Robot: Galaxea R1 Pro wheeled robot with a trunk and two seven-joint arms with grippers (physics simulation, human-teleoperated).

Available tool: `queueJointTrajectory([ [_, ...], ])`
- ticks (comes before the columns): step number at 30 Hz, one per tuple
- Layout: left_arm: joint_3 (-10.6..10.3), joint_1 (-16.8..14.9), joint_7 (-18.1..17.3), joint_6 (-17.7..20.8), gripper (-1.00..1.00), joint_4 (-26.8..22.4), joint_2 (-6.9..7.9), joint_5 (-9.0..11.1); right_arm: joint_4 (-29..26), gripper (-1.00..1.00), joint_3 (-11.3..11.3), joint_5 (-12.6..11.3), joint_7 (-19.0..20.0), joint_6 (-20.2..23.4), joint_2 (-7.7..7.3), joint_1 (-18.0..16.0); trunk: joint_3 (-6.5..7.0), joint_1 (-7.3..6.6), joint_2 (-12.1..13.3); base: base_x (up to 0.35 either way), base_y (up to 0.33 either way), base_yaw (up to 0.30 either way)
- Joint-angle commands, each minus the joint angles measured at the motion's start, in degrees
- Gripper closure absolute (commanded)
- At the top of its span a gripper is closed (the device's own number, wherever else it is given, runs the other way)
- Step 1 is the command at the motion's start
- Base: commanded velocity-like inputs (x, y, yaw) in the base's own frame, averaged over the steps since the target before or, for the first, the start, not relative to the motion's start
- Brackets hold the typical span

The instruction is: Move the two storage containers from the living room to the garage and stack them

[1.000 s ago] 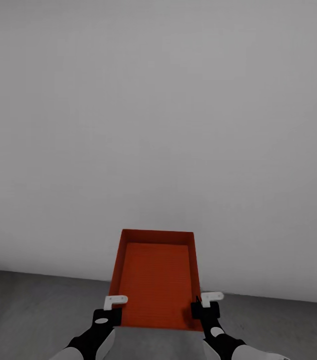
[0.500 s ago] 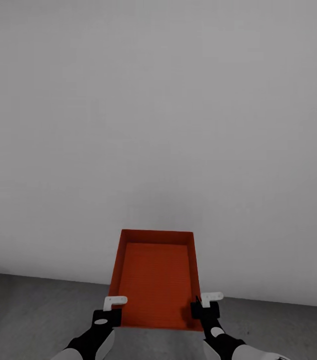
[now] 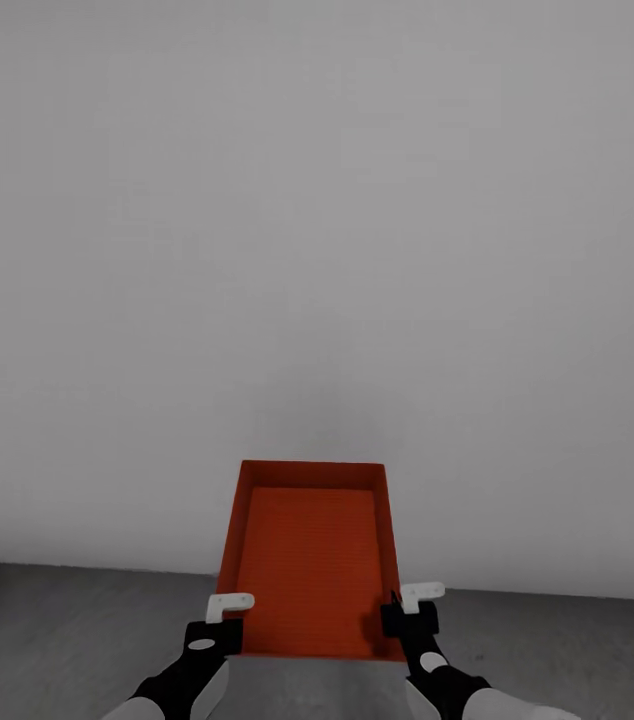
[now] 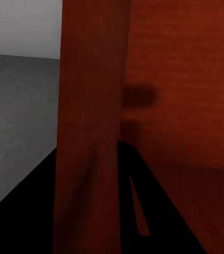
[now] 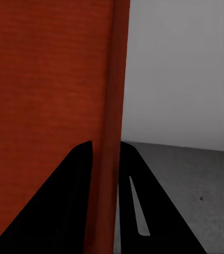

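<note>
Orange-red rectangular open-top storage container (image 3: 309,560), bottom centre, long axis pointing up-frame; left gripper (image 3: 219,612) and right gripper (image 3: 405,608) each clamp a side wall.

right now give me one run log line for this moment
container held off floor | left gripper shut on left wall | right gripper shut on right wall | facing grey wall

The container (image 3: 309,560) is an orange-red, open-top rectangular box with plain flat walls and a finely ribbed bottom, empty inside. It is held level above the dark grey floor (image 3: 47,630), long axis pointing at the pale wall (image 3: 317,250), far end near it. Each long side wall is pinched at its near end.
</note>
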Motion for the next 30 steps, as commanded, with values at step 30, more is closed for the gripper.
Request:
queueJointTrajectory([
  [30,-0.9,-0.1,0.6,0.1,1.00,-0.2,0.04,0.0,0.4,1.00,9.1,-10.8,-0.7,-1.5,-0.43,0.0,-0.07,0.00,0.0,0.000,0.000,-0.142],
])
